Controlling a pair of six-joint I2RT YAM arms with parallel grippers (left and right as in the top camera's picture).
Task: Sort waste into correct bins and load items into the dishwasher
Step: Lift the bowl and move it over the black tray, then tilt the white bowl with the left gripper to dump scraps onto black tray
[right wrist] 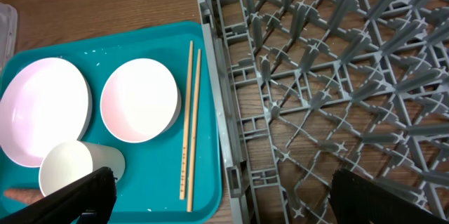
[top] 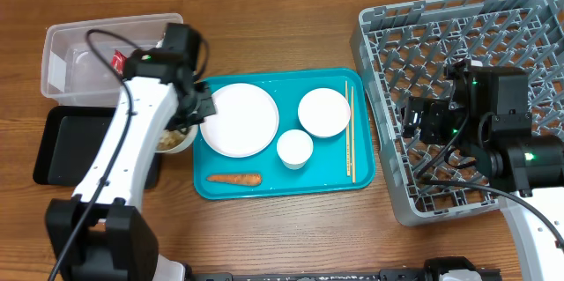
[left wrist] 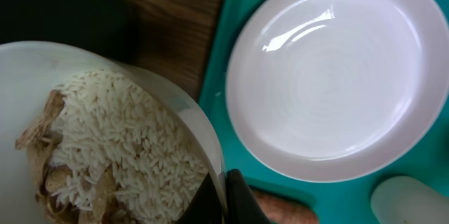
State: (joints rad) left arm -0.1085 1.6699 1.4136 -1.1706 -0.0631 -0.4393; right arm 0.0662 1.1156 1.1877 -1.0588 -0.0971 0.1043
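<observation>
My left gripper (left wrist: 226, 197) is shut on the rim of a white bowl (left wrist: 42, 69) filled with pale rice scraps (left wrist: 119, 147). In the overhead view this bowl (top: 174, 139) sits just left of the teal tray, by the black tray (top: 62, 144). The clear tub (top: 79, 61) holds the red wrapper (top: 117, 57). On the teal tray lie the white plate (top: 240, 120), a bowl (top: 324, 112), the cup (top: 294, 149), chopsticks (top: 350, 131) and the carrot (top: 234, 178). My right gripper (right wrist: 231, 199) is open and empty over the left edge of the grey dish rack (top: 476, 96).
The teal tray (top: 361, 175) lies between the bins and the rack. The left arm (top: 132, 149) stretches over the black tray. In the right wrist view the rack wall (right wrist: 214, 90) stands right beside the chopsticks (right wrist: 191, 119).
</observation>
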